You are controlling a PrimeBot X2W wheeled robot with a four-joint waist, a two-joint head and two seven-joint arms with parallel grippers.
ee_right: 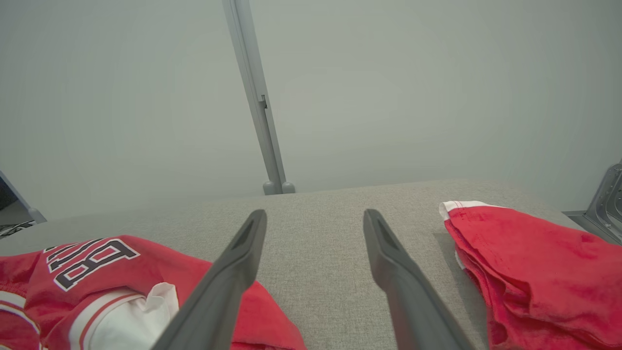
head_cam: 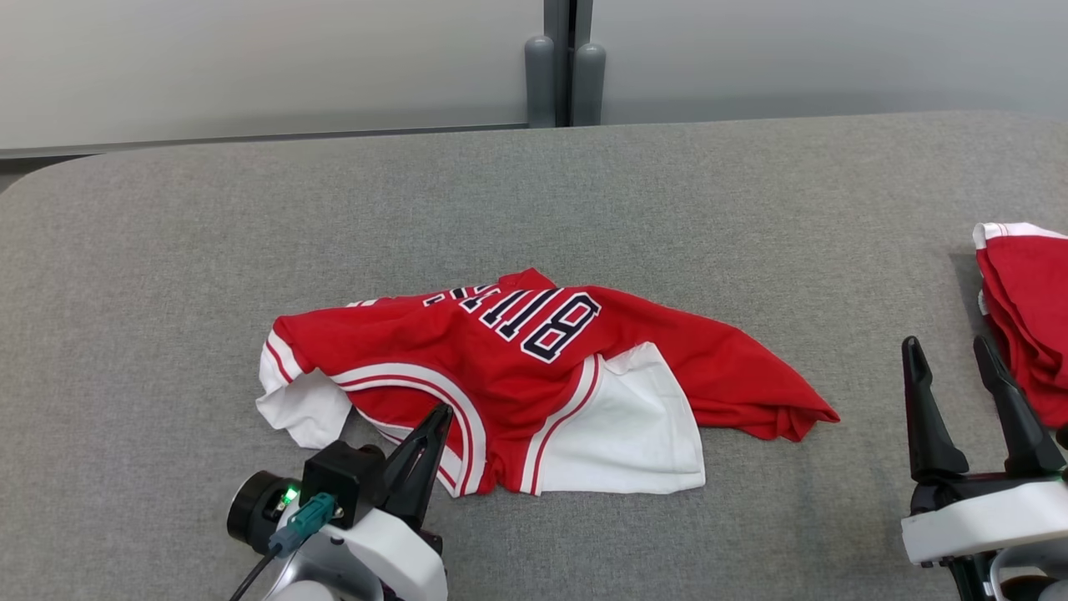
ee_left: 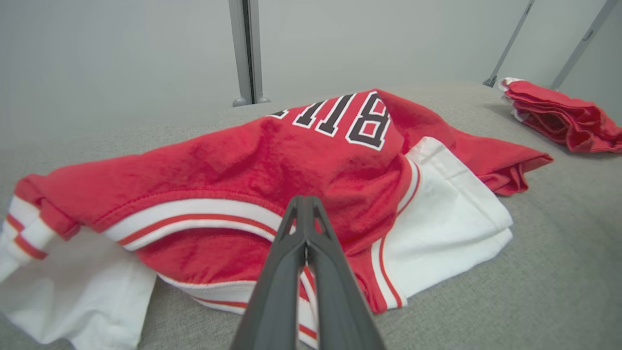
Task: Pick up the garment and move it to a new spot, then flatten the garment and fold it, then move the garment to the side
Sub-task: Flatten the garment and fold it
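Left gripper (head_cam: 440, 413) low, closed above garment (head_cam: 534, 359) edge, right gripper (head_cam: 947, 346) open, aside

Under my left pincer (head_cam: 442, 411) I see a red and white jersey on a grey fabric tabletop (head_cam: 250, 250); well beyond its tips, a pale grey wall (head_cam: 250, 67) with a darker post (head_cam: 557, 17), evenly lit.

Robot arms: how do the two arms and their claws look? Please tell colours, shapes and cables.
The left claw and the right claw each have two long, dark grey fingers that taper to a point, on a white rounded wrist shell. The left wrist also carries a black camera block with a green light and a teal plug with a black cable.
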